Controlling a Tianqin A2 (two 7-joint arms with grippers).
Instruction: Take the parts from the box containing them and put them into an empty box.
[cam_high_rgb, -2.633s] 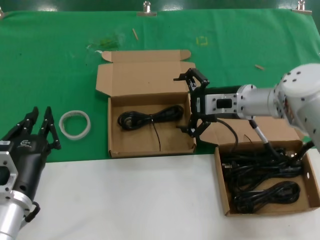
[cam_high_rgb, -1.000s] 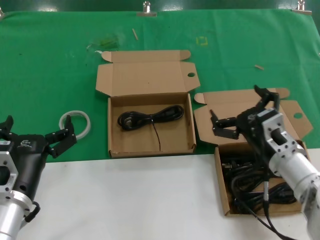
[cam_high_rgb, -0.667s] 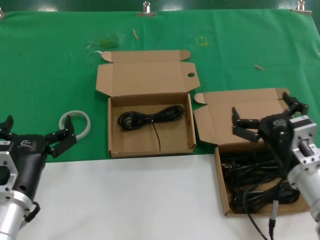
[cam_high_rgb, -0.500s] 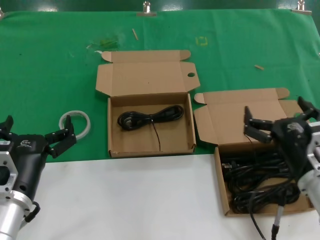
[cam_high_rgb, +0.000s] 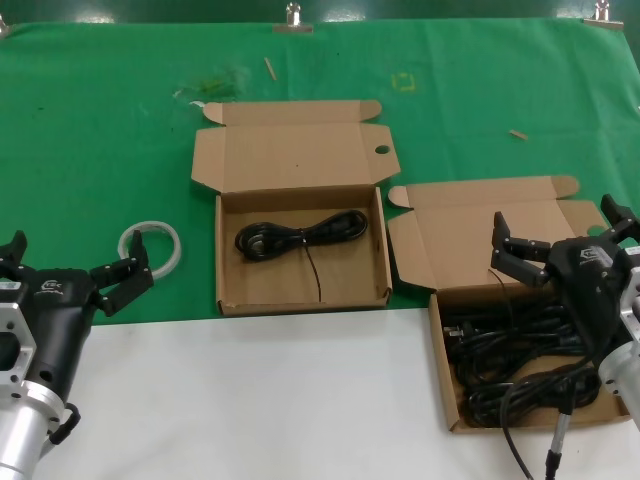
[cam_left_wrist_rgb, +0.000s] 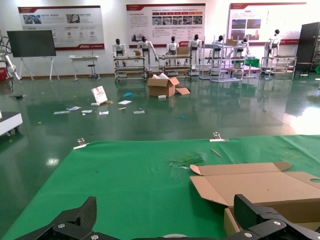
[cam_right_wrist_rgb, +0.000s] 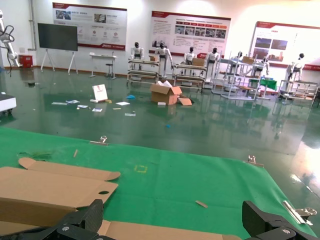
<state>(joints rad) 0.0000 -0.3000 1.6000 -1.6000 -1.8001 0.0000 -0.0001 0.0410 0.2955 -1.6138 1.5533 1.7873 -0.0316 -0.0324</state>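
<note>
cords (cam_high_rgb: 520, 350) beneath right hand (cam_high_rgb: 562, 238)

One cord (cam_high_rgb: 298, 236) lies in the left box (cam_high_rgb: 300, 290); the cord pile (cam_high_rgb: 520, 355) fills the right box (cam_high_rgb: 447, 385).

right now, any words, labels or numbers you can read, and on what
None can be read for sure.
Left gripper: a small white logo on its black body, too small to read.
Right gripper: a small white mark, too small to read.
Wall posters in the wrist views: text too blurred to read.
Boxes: no print shows.
</note>
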